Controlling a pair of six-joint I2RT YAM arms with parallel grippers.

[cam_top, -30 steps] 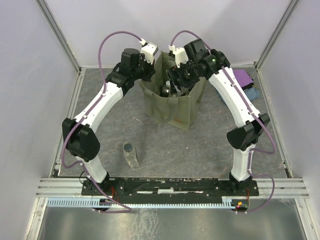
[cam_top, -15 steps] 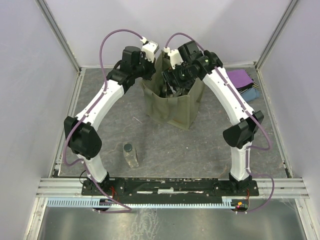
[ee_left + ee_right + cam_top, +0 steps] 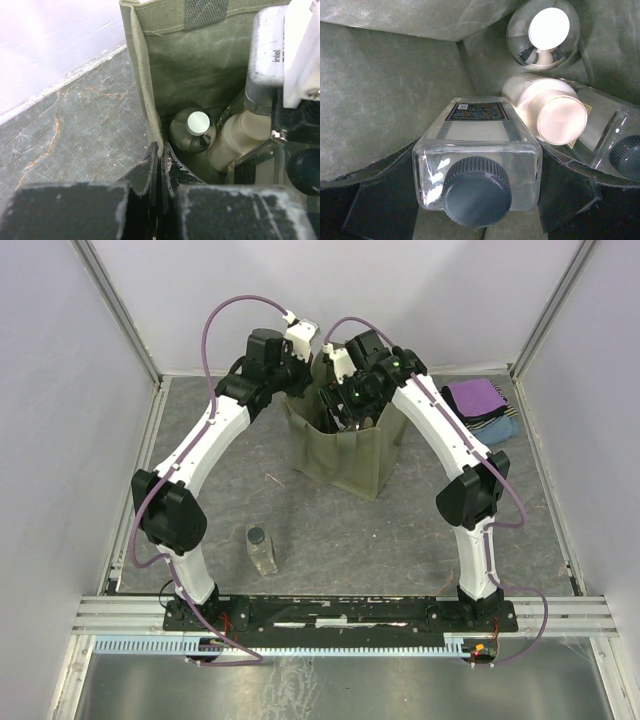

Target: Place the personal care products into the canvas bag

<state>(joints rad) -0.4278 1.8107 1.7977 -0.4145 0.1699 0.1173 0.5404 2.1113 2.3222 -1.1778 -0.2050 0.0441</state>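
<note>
Top external view first, Inspector: where is the bag (image 3: 345,455)?

Upright at the far middle of the table (image 3: 400,530), Clerk. Both arms reach to its mouth. One loose bottle (image 3: 262,548), clear with a dark cap, lies on the table near the left arm's base, well apart from the bag. A cloth (image 3: 482,405) lies at the far right.

State of the left gripper (image 3: 159,152)?

Left wrist view: pinched tight on the bag's rim at a corner seam, fabric between the fingers.

And the right gripper (image 3: 476,165)?

Right wrist view: down inside the bag, fingers set partway apart and clamped on either side of the held bottle (image 3: 475,145), which is clear and rectangular, dark cap toward the camera.

Other contents?

A clear bottle (image 3: 543,35) with a white cap sits in the far corner. The jar (image 3: 550,107) is below it in the picture, just beside the held bottle. A third bottle (image 3: 615,145), dark-capped, lies against the jar at the picture's right edge.
</note>
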